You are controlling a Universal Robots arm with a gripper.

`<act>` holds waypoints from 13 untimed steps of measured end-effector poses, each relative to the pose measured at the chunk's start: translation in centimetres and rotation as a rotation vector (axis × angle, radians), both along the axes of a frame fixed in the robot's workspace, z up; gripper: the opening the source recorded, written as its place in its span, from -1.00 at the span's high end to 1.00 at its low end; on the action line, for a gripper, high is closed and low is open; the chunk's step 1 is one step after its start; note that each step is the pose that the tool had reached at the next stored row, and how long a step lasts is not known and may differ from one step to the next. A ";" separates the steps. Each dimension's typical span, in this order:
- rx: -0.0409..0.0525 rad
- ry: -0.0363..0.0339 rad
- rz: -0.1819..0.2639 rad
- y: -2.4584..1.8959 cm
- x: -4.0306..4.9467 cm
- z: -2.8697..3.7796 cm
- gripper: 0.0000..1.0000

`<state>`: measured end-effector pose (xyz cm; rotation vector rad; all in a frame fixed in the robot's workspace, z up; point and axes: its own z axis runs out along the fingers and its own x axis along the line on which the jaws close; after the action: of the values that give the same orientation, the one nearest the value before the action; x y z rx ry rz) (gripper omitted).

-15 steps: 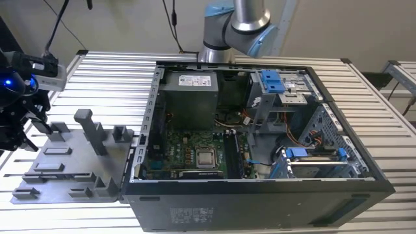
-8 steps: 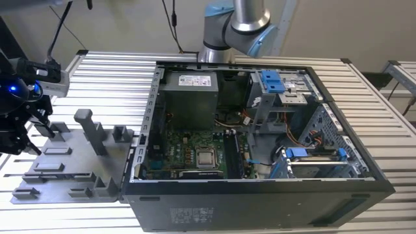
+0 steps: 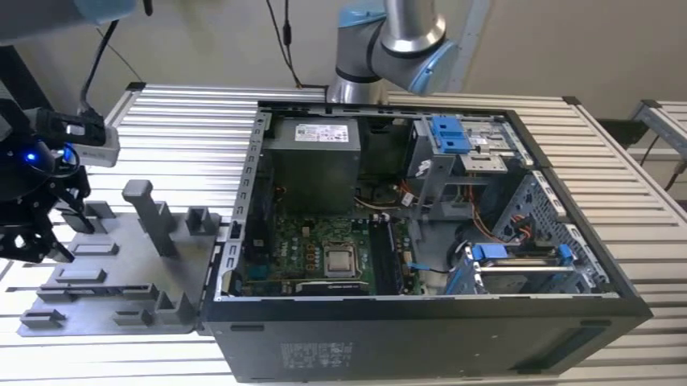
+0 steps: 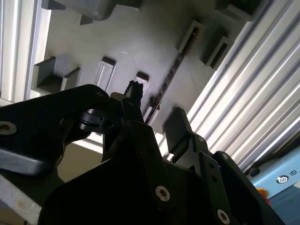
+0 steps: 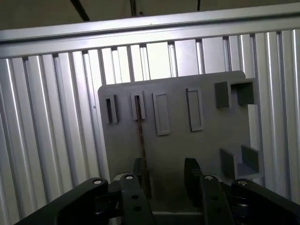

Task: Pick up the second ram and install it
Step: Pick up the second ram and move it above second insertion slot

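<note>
Table (image 3: pixel 172 129) of ribbed aluminium under a pale wall (image 3: pixel 215 40), gripper (image 5: pixel 165 177) low over a grey tray (image 3: pixel 124 277).

In the exterior view the tray lies flat on the table just beside an open computer case (image 3: pixel 429 342), on the exterior view's left of it, and the black gripper hangs above the tray's outer edge. In both wrist views the second ram (image 5: pixel 140 126) stands on edge along the tray, a thin dark stick with its far end at one of the narrow slots. The jaws are spread far wider than the stick is thick. Its near end runs into the gap between the fingers (image 5: pixel 192 171), close by one and clear of the other, unclamped.
</note>
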<state>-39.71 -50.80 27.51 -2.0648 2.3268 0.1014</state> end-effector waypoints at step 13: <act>-0.0021 -0.0093 0.010 -0.37 -0.20 -2.11 0.04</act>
<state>-39.91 -51.17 25.40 -2.0730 2.3129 0.0895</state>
